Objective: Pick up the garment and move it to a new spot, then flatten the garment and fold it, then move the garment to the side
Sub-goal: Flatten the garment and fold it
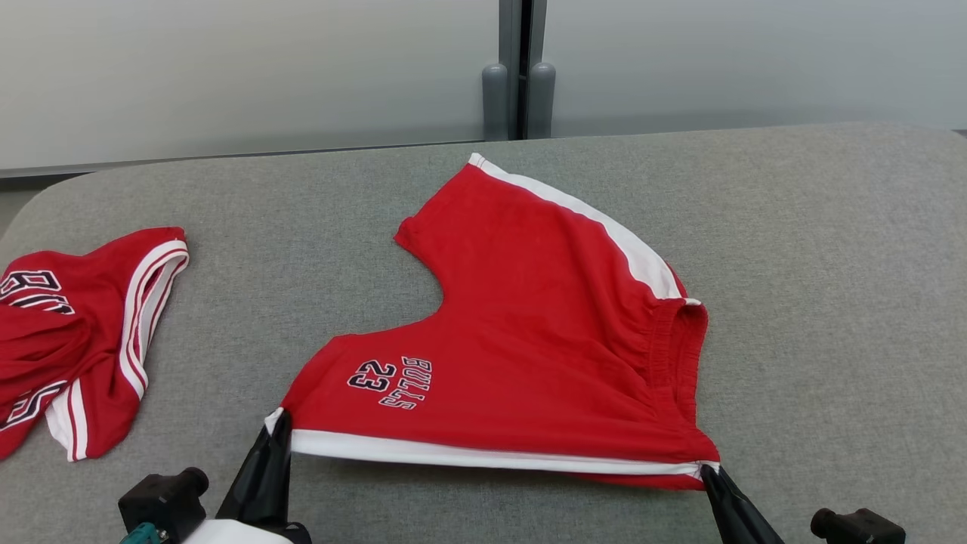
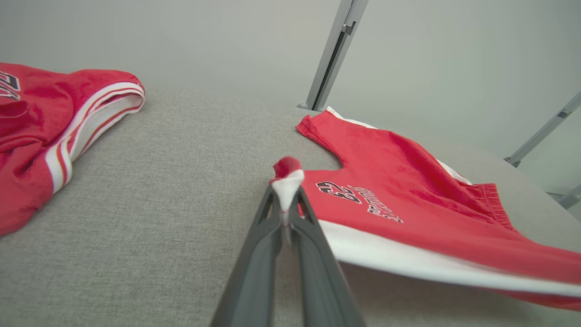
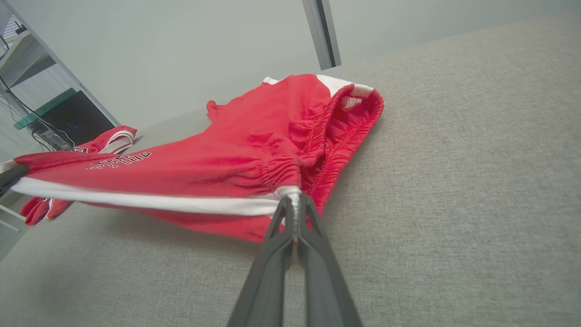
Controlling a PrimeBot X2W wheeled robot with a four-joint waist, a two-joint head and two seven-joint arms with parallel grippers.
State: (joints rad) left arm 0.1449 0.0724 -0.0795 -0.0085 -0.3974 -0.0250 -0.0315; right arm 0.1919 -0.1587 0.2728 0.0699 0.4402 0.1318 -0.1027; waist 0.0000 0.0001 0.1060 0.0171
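The red shorts [image 1: 529,340] lay spread near the middle of the grey padded table [image 1: 793,249]. Their near edge, which carried a white stripe, was lifted and pulled taut between the two grippers. The left gripper [image 1: 278,423] had its jaws pinched on the white corner of the leg hem. The right gripper [image 1: 706,472] was clamped on the stripe's end at the gathered elastic waistband. Dark, white-outlined lettering on the leg by the left gripper read "BULLS 23", turned sideways in the head view. A crumpled red jersey [image 1: 75,332] with white and red trim lay well apart at the table's left. Of its lettering only "BU" could be read.
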